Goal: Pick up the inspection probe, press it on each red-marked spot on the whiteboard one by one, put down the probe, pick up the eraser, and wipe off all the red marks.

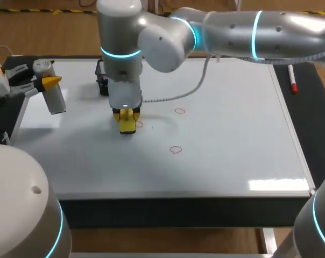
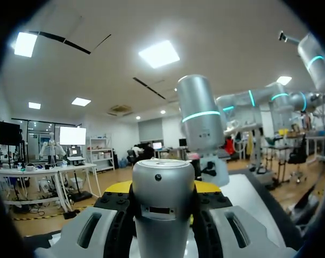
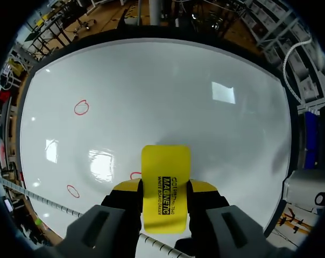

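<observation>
head / right gripper [image 1: 127,119]: clamped on the yellow eraser [image 1: 128,127], low over the whiteboard [image 1: 232,161]. Can't confirm contact with the board from here.
head / marks: nearest red mark [image 1: 139,124] sits just beside the eraser. Second red mark [image 1: 179,111] and third red mark [image 1: 176,150] are well apart from it. All three are unwiped.
head / left gripper [image 1: 47,81]: at the board's left edge, closed on the inspection probe [image 1: 55,99]. The probe is not set down.
head / step: my read is the wipe phase, first mark. Keep the eraser face flat, press down, sweep across the whole ring, then do the other two.
left wrist / probe [image 2: 163,172]: upright between both fingers, gripped from two sides. Right arm [image 2: 200,118] is ahead of it.
left wrist / gap: confirms the grip up close. No marks and no eraser in sight.
right wrist / eraser [image 3: 165,166]: pinched between both fingers, pointing out over the board.
right wrist / extra: the nearest red mark [image 3: 134,176] is half hidden behind the eraser's edge, where the head view shows it beside the eraser. I'd sweep toward that side.
right wrist / gap: the other two marks [image 3: 82,107] [image 3: 72,191] are clearly visible, off to the mark side of the eraser.
</observation>
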Available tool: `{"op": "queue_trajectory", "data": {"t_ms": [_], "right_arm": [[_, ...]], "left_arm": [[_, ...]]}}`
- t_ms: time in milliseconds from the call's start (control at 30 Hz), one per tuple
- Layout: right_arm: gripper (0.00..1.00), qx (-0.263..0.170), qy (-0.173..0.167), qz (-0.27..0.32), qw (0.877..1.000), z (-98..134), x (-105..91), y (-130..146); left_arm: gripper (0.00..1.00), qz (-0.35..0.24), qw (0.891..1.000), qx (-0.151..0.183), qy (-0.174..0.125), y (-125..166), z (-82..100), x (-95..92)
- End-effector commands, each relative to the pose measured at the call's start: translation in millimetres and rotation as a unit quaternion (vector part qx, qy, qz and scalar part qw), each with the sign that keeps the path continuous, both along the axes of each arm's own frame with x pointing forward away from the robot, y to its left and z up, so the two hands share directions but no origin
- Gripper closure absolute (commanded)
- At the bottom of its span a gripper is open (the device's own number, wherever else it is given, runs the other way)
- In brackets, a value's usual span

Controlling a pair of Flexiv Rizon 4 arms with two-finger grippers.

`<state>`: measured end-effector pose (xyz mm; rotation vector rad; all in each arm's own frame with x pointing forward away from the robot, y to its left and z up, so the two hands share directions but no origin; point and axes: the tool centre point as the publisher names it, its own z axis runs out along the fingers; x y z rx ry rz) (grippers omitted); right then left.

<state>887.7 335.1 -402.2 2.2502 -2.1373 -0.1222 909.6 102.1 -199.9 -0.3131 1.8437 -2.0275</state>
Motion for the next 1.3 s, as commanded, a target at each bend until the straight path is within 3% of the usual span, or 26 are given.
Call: {"op": "queue_trajectory", "data": {"t_ms": [33, 333, 900, 1300], "right_arm": [[1.00, -0.018, 0.000, 0.002, 1.000, -6, 3.7, 6], [1.00, -0.011, -0.007, 0.008, 1.000, -11, 5.9, 4], [1.00, 0.000, 0.010, 0.006, 1.000, -25, 12.0, -5], [1.00, 0.000, 0.000, -0.003, 1.000, -18, 12.0, -31]], "left_arm": [[1.00, 0.000, 1.000, 0.000, 0.000, 0, 1.0, -0.3], [1.00, 0.000, 1.000, 0.000, 0.000, 0, 1.0, -0.3], [1.00, 0.000, 1.000, 0.000, 0.000, 0, 1.0, -0.3], [1.00, 0.000, 1.000, 0.000, 0.000, 0, 1.0, -0.3]]}}
